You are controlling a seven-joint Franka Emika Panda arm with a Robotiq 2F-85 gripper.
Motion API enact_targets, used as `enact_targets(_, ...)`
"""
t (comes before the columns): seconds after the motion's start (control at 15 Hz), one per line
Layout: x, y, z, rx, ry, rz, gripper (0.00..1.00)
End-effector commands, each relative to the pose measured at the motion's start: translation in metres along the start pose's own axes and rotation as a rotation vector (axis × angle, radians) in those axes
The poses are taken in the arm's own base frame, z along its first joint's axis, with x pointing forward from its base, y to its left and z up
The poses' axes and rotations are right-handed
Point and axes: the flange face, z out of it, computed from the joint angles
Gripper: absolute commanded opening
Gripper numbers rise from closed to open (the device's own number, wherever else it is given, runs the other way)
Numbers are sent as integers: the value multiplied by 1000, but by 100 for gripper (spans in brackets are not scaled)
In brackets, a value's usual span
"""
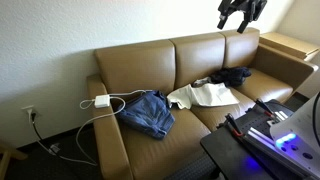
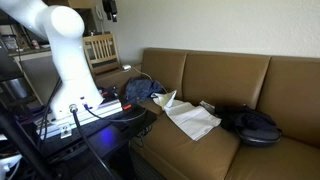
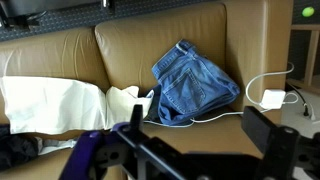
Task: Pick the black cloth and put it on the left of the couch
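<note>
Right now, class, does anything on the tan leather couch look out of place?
Yes. Crumpled blue denim jeans, a rumpled white cloth and a bunched black cloth lie strewn over the tan leather couch, and a white charger sits on one armrest.

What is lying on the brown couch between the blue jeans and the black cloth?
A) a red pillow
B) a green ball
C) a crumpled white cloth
C: the crumpled white cloth lies on the brown leather couch between the blue denim jeans and the black cloth.
</note>
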Motion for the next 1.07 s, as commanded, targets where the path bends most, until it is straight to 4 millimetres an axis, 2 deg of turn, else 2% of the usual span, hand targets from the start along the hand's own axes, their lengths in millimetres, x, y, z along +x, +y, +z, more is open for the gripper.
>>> enact_targets(0.0, 0, 0, -1, -1, -1, 0, 100)
enact_targets(0.6, 0, 0, -1, -1, -1, 0, 100)
enact_targets(0.67, 4, 3, 11, -37, 13, -7, 100)
enact_targets(0.8, 30, 29, 45, -125, 118, 52, 100)
enact_targets(1.0, 72, 85, 67, -177, 239, 183, 100)
